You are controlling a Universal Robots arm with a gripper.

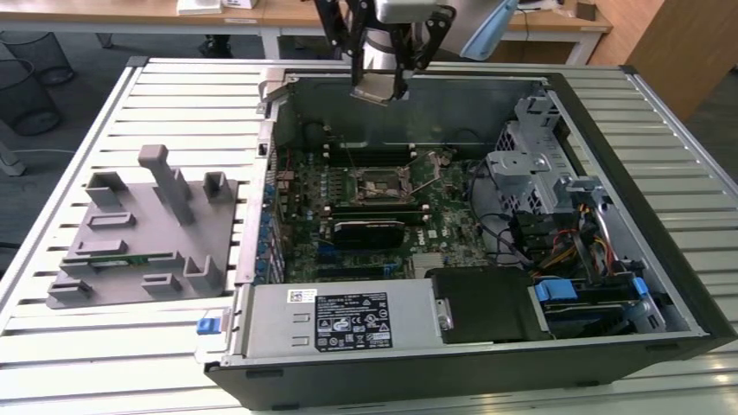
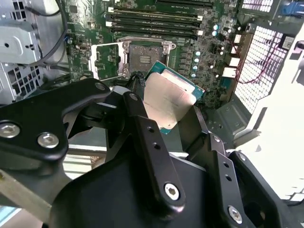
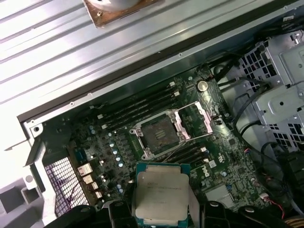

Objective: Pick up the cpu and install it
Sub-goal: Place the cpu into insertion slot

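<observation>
Presently, an open computer case (image 1: pixel 461 108) is recorded with motherboard (image 1: pixel 444 229) and unlatched socket (image 1: pixel 378 185) exposed, above which, apart from both, the gripper (image 1: pixel 381 86) is clamped on the cpu (image 2: pixel 167 99), held by opposite edges.

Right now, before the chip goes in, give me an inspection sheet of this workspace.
Surface: slatted metal table, with an open computer case lying on it.
Job's things: cpu held in the air over the case; motherboard socket open and empty.
Clutter: grey fixture tray at the exterior view's left, green memory stick on it.
Grippers: gripper shut on the cpu.
Cables: coloured wire bundle inside the case, at the exterior view's right.
Surroundings: desks and wire bins beyond the table.
</observation>
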